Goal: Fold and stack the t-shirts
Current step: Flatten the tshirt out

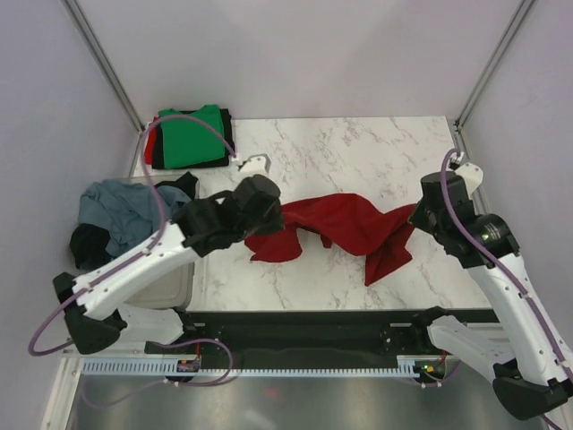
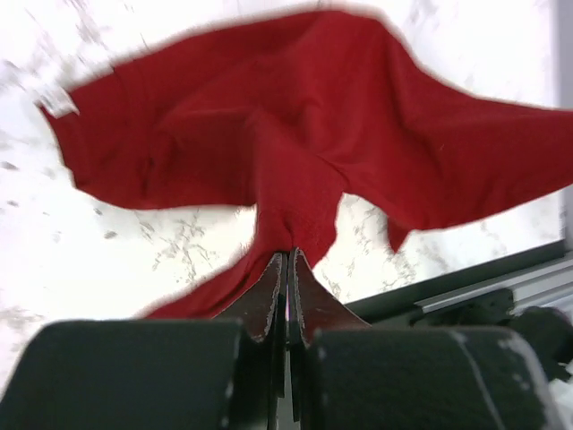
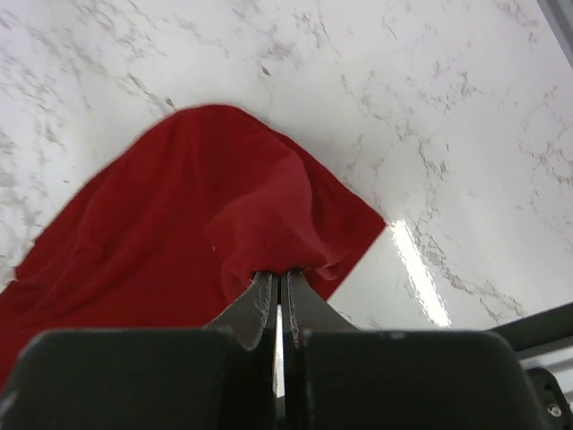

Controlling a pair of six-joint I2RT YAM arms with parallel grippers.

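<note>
Where our two arms reach in from the near edge of the marble table (image 1: 358,152), we see both tools clenched on cloth. The left gripper (image 2: 286,262) has its jaws pressed together on a pinch of the dark red t-shirt (image 1: 345,228), and the right gripper (image 3: 279,279) is likewise closed on a fold of the same shirt. The shirt runs as a bunched, wrinkled band between the two grippers across the middle of the table, somewhat nearer the near edge than the far one. One flap near the right gripper trails toward the near edge. In our wrist views the cloth rises in a small peak into each pair of fingers while the rest spreads over the marble. Off the table's left edge sits a clear tub (image 1: 175,287), with a crumpled grey-blue t-shirt (image 1: 116,210) and a black garment (image 1: 89,244) heaped over it. At the far left corner we find a folded stack: a bright green t-shirt (image 1: 190,136) on top, a black layer (image 1: 226,134) showing under it, and a sliver of red cloth (image 1: 149,150) along its left side.
</note>
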